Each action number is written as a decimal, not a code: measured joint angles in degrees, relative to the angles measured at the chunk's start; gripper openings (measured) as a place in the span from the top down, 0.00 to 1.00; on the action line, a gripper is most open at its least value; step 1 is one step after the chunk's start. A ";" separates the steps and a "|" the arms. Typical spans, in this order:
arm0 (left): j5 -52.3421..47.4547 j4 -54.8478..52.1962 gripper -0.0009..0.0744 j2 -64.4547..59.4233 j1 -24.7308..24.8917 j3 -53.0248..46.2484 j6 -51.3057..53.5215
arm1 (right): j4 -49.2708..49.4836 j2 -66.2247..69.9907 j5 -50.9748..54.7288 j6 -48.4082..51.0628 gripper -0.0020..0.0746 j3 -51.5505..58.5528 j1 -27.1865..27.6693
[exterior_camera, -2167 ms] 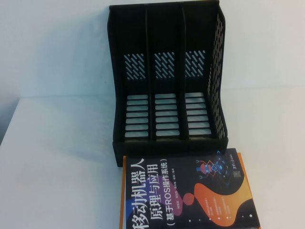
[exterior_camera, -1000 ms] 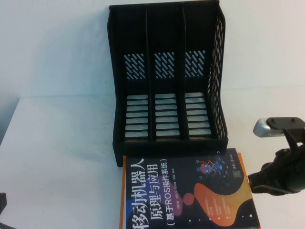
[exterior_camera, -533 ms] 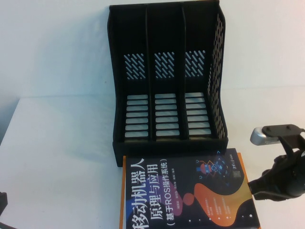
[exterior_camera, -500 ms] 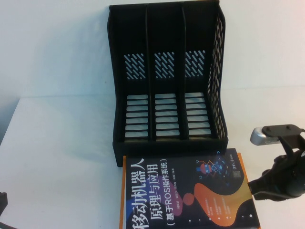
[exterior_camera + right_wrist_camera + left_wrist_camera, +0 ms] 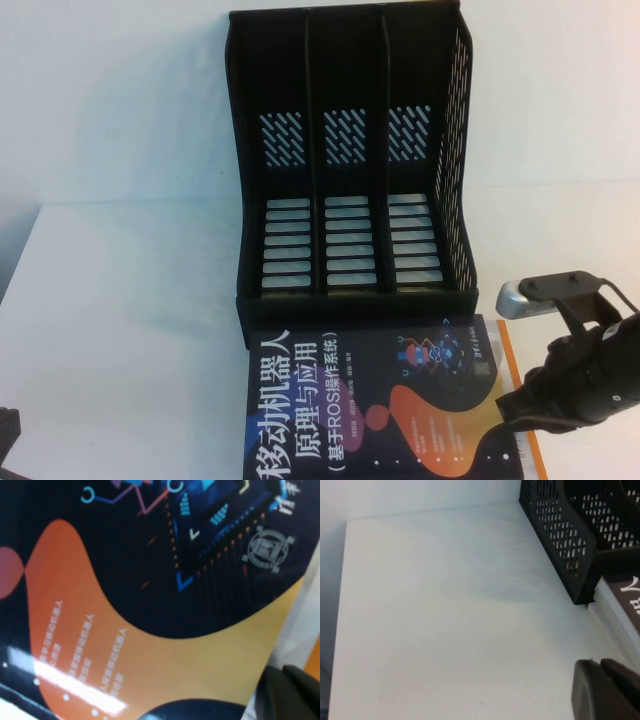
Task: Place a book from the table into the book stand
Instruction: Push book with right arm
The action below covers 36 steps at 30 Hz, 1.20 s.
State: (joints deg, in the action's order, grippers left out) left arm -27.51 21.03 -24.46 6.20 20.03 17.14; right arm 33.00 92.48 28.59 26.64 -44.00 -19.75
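The book (image 5: 380, 400), dark navy with a white Chinese title and orange and red blobs, lies flat on the table (image 5: 130, 300) just in front of the black book stand (image 5: 350, 170), whose three slots hold nothing. The book rests on a second book whose orange-edged cover (image 5: 512, 360) shows along its right side. My right gripper (image 5: 510, 415) is shut and sits against the dark book's right edge; the right wrist view shows the cover (image 5: 125, 605) and the gripper (image 5: 292, 695) beside it. My left gripper (image 5: 602, 680) is shut and well above the table's front left, apart from the book (image 5: 630, 592).
The stand's perforated side (image 5: 570, 535) rises next to the book's corner in the left wrist view. White tabletop (image 5: 445, 605) stretches to the left of the stand and the books. A white wall stands behind the stand.
My right arm has come in from the right and moved left and down against the dark book. The book has slid a little left, uncovering the orange edge of the book beneath.
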 joint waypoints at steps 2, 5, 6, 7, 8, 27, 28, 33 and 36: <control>0.00 0.09 0.99 0.00 0.00 0.00 0.00 | 0.28 0.00 0.00 -0.10 0.97 -0.38 -0.53; 0.00 0.34 0.99 0.00 0.00 0.00 0.00 | 0.50 0.14 0.00 -0.09 0.97 -1.37 -1.69; 0.00 0.49 0.99 0.00 0.00 0.00 0.00 | 0.63 0.13 0.00 -0.09 0.97 -1.69 -2.23; 0.00 0.65 0.99 0.00 0.00 0.00 0.00 | 0.86 0.13 0.00 -0.09 0.97 -2.06 -2.68; -0.12 0.76 0.99 0.00 0.00 0.00 0.00 | 1.00 0.17 -0.26 -0.13 0.97 -2.17 -3.31; -4.43 13.40 0.99 -0.07 0.00 0.00 -4.94 | 10.36 0.39 -5.27 6.28 0.97 -2.41 -5.29; -4.53 14.15 0.99 -0.07 0.00 0.00 -5.01 | 10.75 0.39 -5.42 6.65 0.97 -2.41 -5.29; -5.28 15.21 0.99 -0.07 0.00 0.00 -5.01 | 9.23 0.39 -5.82 6.97 0.97 -2.41 -5.29; -7.41 15.29 0.99 -0.07 0.00 0.00 -5.01 | 6.28 0.39 -5.82 6.32 0.97 -2.41 -5.29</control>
State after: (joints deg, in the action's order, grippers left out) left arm -34.92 36.32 -24.53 6.20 20.03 12.12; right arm 39.28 92.88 22.77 32.96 -46.41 -25.04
